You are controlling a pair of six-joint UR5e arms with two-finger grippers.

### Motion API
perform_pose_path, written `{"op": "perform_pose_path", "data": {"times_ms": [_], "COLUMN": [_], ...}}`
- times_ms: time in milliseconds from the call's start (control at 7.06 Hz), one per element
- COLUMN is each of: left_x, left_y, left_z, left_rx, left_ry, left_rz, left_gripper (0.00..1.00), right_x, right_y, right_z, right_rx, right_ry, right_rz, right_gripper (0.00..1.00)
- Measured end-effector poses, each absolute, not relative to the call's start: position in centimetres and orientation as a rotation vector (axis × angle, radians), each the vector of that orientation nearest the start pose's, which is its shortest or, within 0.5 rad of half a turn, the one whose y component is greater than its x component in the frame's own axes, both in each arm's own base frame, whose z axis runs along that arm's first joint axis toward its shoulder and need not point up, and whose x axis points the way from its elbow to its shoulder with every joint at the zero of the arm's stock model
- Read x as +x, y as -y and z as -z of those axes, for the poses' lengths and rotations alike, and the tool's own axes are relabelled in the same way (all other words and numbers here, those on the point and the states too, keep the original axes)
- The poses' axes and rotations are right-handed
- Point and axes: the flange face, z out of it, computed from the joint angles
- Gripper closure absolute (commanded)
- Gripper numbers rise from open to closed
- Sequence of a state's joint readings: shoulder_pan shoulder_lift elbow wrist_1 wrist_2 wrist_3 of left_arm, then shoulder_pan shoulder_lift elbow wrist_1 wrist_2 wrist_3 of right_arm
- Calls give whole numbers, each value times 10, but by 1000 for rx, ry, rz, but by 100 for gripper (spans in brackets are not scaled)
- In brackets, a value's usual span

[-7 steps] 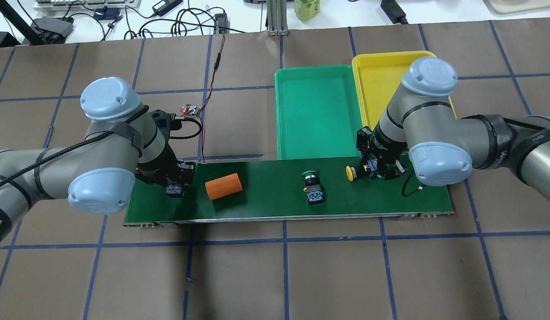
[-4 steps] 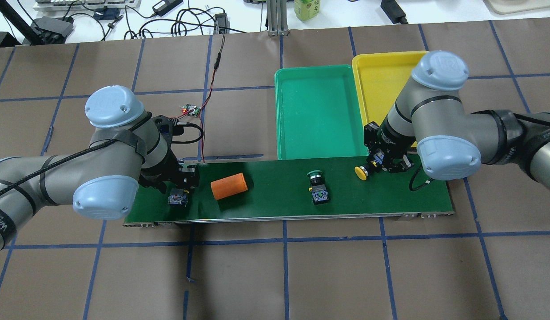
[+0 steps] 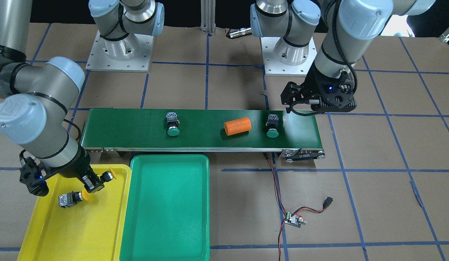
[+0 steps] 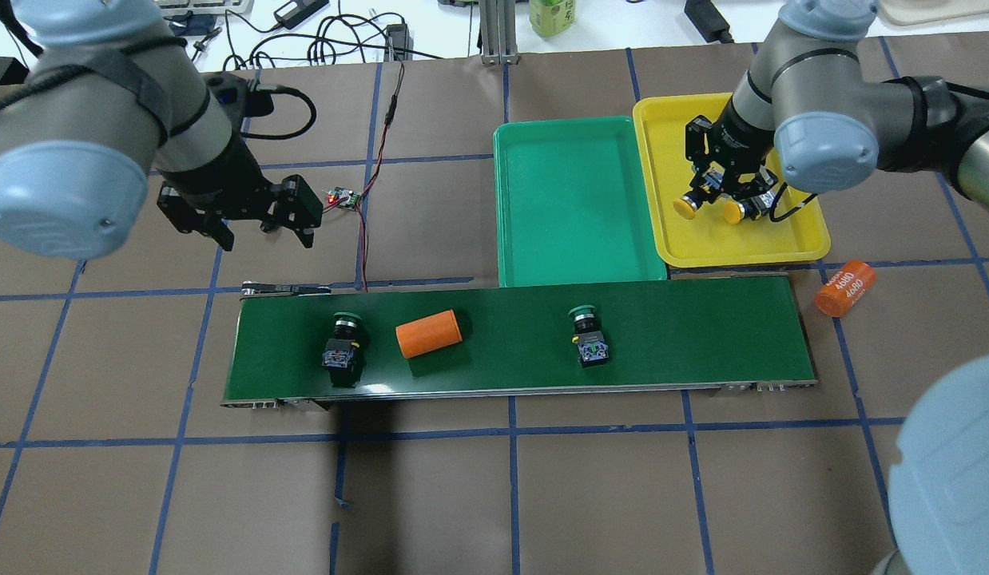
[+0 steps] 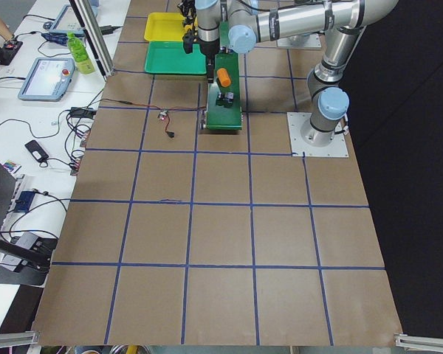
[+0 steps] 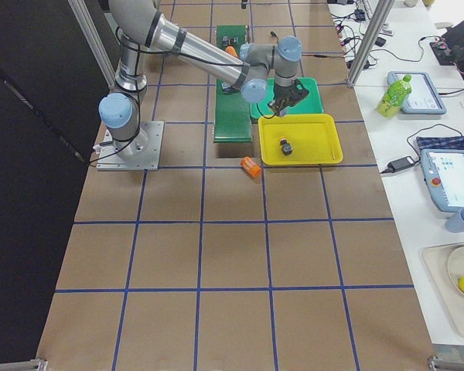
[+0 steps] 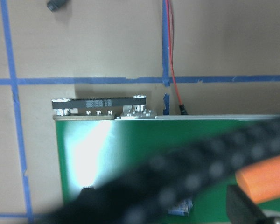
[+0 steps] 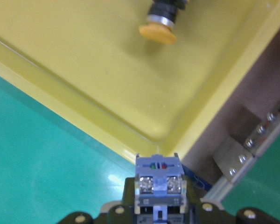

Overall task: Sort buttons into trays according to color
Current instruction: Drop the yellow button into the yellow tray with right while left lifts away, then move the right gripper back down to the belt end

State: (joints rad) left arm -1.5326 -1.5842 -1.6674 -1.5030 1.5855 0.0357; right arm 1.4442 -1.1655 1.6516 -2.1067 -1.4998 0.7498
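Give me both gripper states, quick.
Left gripper: open, empty.
Right gripper: shut on a yellow-capped push-button with a black-and-grey body, over the yellow plastic tray.

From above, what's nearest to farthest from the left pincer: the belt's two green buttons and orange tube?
From the left pincer:
1. Left green button, left end of belt.
2. Orange tube, beside it.
3. Right green button, past the middle.

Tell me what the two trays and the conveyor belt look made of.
Yellow tray: likely molded plastic, glossy, rounded seamless rim.
Green tray: same look, with a glare spot on its floor.
Belt: smooth dark-green sheet, soft sheen, perhaps rubber or PVC; cannot confirm.
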Motion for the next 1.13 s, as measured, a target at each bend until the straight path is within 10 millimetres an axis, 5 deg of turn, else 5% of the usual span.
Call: {"op": "perform_pose_path", "data": {"times_ms": [283,566,1133], "left_x": [-111,-112,-111], "left_y": [490,493,493], "left_z": [-507,-520,-525], "left_rx": [-4,-3,-12], "left_ry": [-3128,-3137,-3145], "left_rz": [-81,-37,-8], "left_gripper": [0,0,0], "right_x": [48,48,74], "right_y": [642,631,526], "right_z": [-266,-289,-436], "right_rx": [1285,1283,1210], "right_ry": [-2787,-2793,-2829], "right_rz": [23,4,-54], "right_gripper": [0,0,0]}}
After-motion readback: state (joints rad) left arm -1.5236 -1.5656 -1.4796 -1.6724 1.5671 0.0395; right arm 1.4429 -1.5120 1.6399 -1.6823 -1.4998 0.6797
